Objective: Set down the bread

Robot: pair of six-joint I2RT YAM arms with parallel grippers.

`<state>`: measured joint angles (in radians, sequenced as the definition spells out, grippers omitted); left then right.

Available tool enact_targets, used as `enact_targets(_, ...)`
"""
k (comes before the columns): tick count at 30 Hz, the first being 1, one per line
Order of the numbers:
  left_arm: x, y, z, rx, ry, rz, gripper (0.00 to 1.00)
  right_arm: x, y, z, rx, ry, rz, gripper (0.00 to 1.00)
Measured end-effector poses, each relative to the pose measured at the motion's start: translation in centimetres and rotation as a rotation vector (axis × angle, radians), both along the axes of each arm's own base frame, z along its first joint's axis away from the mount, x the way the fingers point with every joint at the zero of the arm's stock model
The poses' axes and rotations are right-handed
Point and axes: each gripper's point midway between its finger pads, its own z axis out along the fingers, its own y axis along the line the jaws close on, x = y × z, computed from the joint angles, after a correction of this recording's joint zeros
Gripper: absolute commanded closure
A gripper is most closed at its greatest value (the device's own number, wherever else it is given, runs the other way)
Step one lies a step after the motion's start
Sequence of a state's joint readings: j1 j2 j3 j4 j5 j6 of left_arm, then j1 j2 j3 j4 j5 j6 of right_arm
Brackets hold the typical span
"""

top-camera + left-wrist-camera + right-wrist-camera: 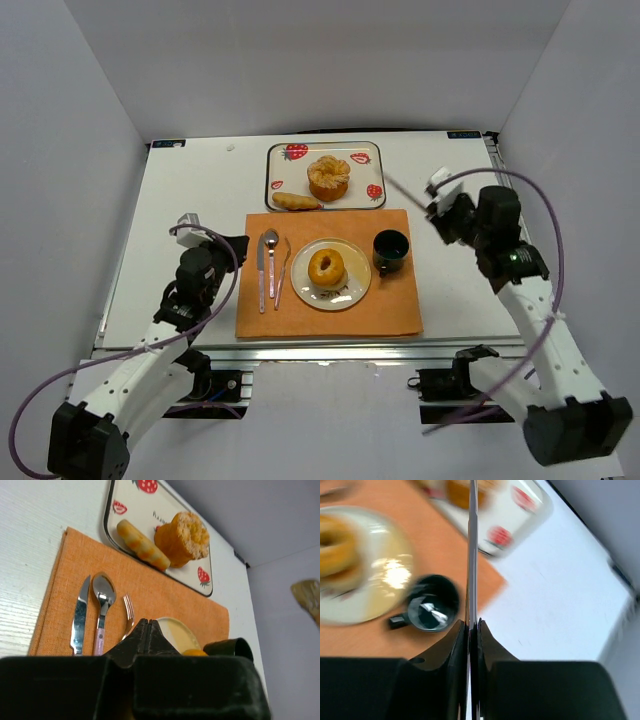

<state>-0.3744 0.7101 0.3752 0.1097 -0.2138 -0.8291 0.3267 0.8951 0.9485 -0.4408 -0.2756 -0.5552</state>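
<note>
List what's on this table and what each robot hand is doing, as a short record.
tray: round bun and long roll, beyond the placemat
placemat: knife, spoon, fork, plate, dark cup
plate: one doughnut
left gripper: shut, empty
right gripper: shut on a thin flat tool pointing toward the tray

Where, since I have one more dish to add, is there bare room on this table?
Bare table left of the tray, and right of the placemat beyond the cup. The placemat is crowded; the left gripper hangs at its left edge, the right gripper holds a thin utensil right of the tray.
</note>
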Motion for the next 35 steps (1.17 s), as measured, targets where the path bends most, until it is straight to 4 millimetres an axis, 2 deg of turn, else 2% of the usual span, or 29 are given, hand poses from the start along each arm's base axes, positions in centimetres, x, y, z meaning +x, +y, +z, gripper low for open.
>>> enact_targets(2,0.2,-0.5,-0.8,0.007,0.026,-0.025,0.86,3.5,-4.4,-1.0,0.051,0.040,-0.211,1.00)
enact_targets(3,0.2,-0.8,-1.1,0.009,0.036,-0.040,0.68,4.9,-6.5,-1.9,0.077,0.076,-0.295,1.00)
enact_targets(5,0.4,-1.5,-1.5,0.012,0.049,-0.074,0.54,7.2,-9.6,-4.4,0.119,0.145,-0.421,1.00)
enact_targets(6,0.6,-1.9,-1.5,0.007,0.055,-0.088,0.50,7.9,-11.4,-6.8,0.125,0.206,-0.486,1.00)
enact_targets(7,0.7,-2.3,-1.6,-0.001,0.059,-0.102,0.42,8.3,-12.6,-8.9,0.134,0.249,-0.526,1.00)
enact_targets(9,0.8,-3.2,-2.0,-0.010,0.077,-0.144,0.37,7.9,-14.3,-14.0,0.147,0.372,-0.597,1.00)
enact_targets(11,0.8,-4.0,-2.3,-0.019,0.090,-0.183,0.34,7.0,-15.2,-17.9,0.159,0.485,-0.642,1.00)
enact_targets(14,0.5,-5.1,-3.0,-0.020,0.116,-0.240,0.29,7.2,-16.0,-20.5,0.189,0.547,-0.668,1.00)
enact_targets(16,0.2,-5.9,-3.2,-0.014,0.124,-0.279,0.22,7.7,-16.4,-21.4,0.193,0.548,-0.676,0.97)
enact_targets(17,0.1,-6.3,-3.3,-0.011,0.126,-0.297,0.15,7.8,-16.5,-21.7,0.192,0.549,-0.678,0.82)
enact_targets(18,-0.1,-6.9,-3.2,-0.008,0.123,-0.318,0.12,7.9,-16.7,-22.1,0.192,0.554,-0.681,0.74)
enact_targets(21,-0.8,-8.7,-3.5,0.014,0.124,-0.388,0.12,7.2,-16.7,-23.7,0.179,0.608,-0.681,0.53)
enact_targets(22,-1.0,-9.4,-3.7,0.029,0.127,-0.412,0.12,7.2,-16.6,-23.6,0.184,0.610,-0.666,0.48)
enact_targets(23,-1.3,-10.0,-3.9,0.042,0.129,-0.434,0.12,7.2,-16.7,-23.6,0.175,0.611,-0.661,0.34)
enact_targets(26,-1.7,-11.5,-4.4,0.087,0.135,-0.487,0.13,6.9,-16.9,-23.3,0.166,0.629,-0.640,0.14)
enact_targets(27,-1.9,-11.9,-4.6,0.102,0.137,-0.502,0.14,6.7,-17.0,-23.2,0.157,0.640,-0.636,0.11)
enact_targets(30,-2.0,-12.1,-5.4,0.142,0.148,-0.518,0.19,6.7,-17.5,-22.3,0.139,0.649,-0.642,0.11)
enact_targets(33,-2.0,-11.8,-6.0,0.179,0.155,-0.514,0.31,7.8,-18.2,-19.5,0.132,0.599,-0.669,0.11)
enact_targets(34,-2.0,-11.7,-6.1,0.189,0.153,-0.515,0.37,8.5,-18.5,-18.0,0.134,0.558,-0.675,0.11)
enact_targets(35,-2.0,-11.7,-6.2,0.199,0.152,-0.516,0.50,9.4,-18.7,-16.4,0.137,0.513,-0.678,0.10)
